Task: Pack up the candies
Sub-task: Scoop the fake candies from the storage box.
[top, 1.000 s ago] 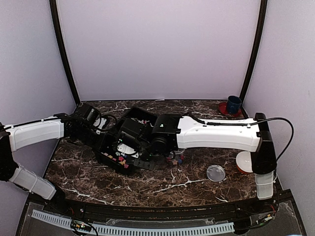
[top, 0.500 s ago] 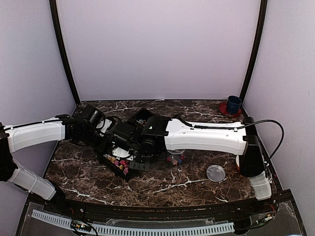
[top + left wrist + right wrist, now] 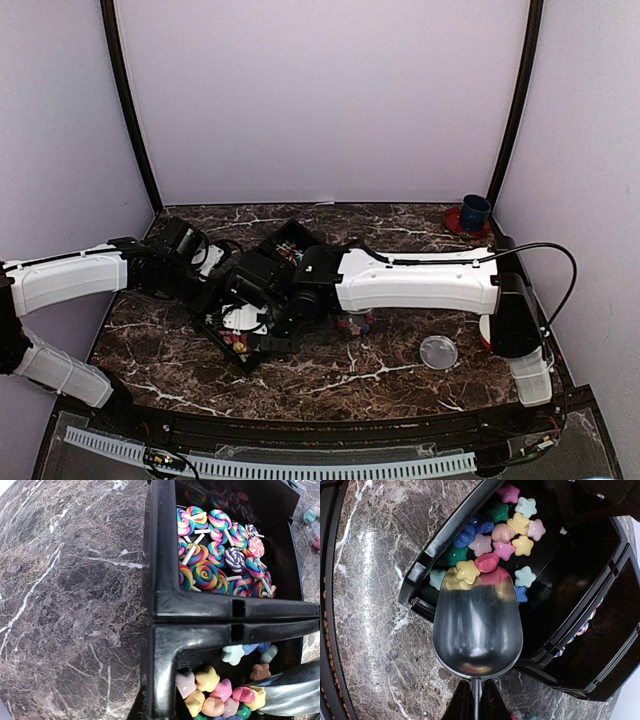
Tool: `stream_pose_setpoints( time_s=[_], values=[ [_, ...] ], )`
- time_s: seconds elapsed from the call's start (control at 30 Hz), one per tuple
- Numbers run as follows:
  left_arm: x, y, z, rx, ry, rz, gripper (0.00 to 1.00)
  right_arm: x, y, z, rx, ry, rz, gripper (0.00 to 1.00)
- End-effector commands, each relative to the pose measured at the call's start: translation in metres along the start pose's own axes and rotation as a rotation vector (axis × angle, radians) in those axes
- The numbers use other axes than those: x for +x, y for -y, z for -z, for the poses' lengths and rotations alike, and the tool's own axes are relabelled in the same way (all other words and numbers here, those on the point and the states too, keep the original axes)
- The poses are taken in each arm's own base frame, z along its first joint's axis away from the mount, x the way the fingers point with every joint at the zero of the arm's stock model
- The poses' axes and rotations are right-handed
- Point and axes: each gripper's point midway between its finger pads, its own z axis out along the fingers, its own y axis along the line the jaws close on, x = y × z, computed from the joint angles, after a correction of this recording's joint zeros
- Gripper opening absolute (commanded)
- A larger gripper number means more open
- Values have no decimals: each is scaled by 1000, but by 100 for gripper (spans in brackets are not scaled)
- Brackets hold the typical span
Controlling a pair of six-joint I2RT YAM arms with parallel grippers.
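The black three-compartment tray (image 3: 290,235) lies left of centre. In the left wrist view one compartment holds swirled lollipop candies (image 3: 220,560) and the one nearer the camera holds pastel star candies (image 3: 215,692). My left gripper (image 3: 212,285) is shut on the tray's rim (image 3: 165,680) at the corner of the star compartment. My right gripper (image 3: 476,700) is shut on the handle of a metal scoop (image 3: 477,625). The scoop's bowl lies over the tray's edge with its tip among the star candies (image 3: 500,535). A yellow and a pink piece sit at its lip. The bowl itself looks empty.
A small clear round jar (image 3: 356,322) with a few candies in it stands just right of the tray. Its clear lid (image 3: 438,351) lies further right. A white and orange object (image 3: 495,330) sits by the right arm's base. A blue cup (image 3: 475,212) stands at the back right corner.
The right arm has swung left and nearer, bringing the scoop into the star compartment. The tray has turned and shifted a little in the left gripper's hold.
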Motion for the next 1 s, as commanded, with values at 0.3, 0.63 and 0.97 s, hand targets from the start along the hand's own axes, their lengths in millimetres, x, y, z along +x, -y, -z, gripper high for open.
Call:
stream_pose_setpoints(
  time_s=[0.3,0.63,0.97],
  values=[
    [-85,34,46,222,349,97,0,-36,-22,-48,-58,302,-80,0],
    [-87,30,50,201,364,114,0,-37,-8,-86,-35,285,-266,0],
    [-90,19,62,150,407,129,0,-22,-15,-100,-48,414,-339,0]
  ],
)
